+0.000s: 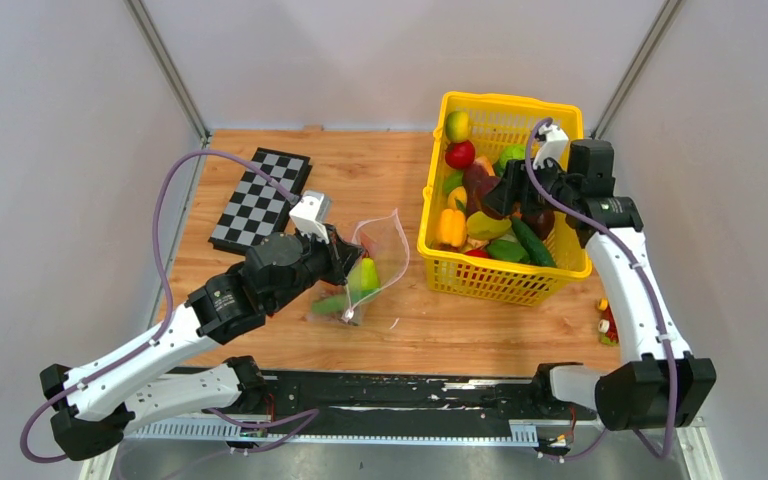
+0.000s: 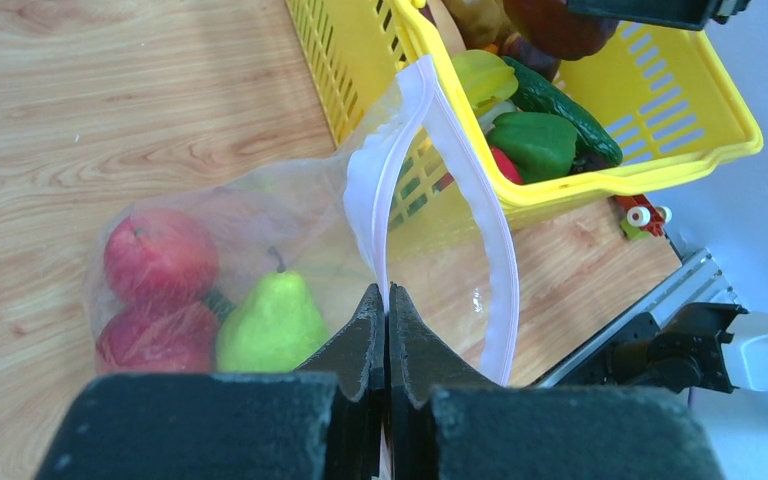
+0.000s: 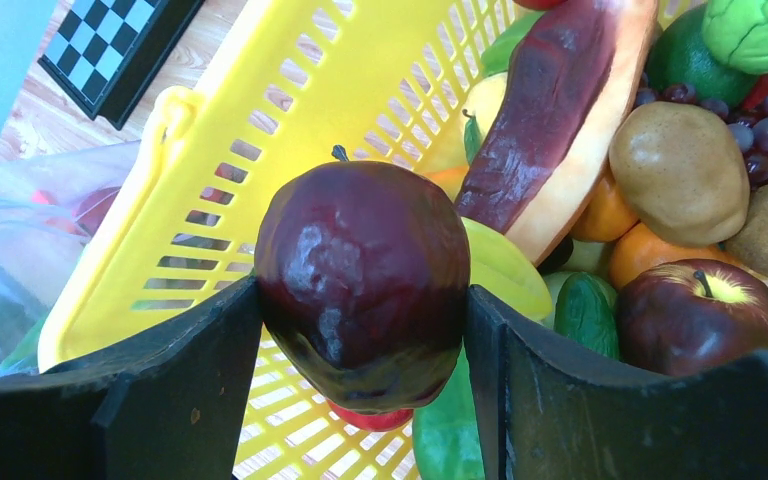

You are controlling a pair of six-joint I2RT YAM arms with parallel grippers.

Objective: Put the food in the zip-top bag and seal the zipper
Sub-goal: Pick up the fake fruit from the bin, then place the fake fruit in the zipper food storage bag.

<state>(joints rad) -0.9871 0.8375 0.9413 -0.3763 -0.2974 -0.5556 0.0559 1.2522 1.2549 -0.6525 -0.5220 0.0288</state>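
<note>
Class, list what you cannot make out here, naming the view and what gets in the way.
- Top external: most contents of the zip-top bag, covered by the left gripper.
- Left wrist: a dark green piece, mostly hidden behind the pear.
- Right wrist: basket food beneath the dark apple.
- Top external: small toys at the right edge of the table, too small to identify.

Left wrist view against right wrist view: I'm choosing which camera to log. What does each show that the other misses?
Only the left wrist view shows the left gripper, jaws shut on the zipper, and the green pear inside the zip-top bag. Only the right wrist view shows the chessboard. Both show the right gripper holding a dark purple fruit, the yellow basket and part of the bag with red food inside.
</note>
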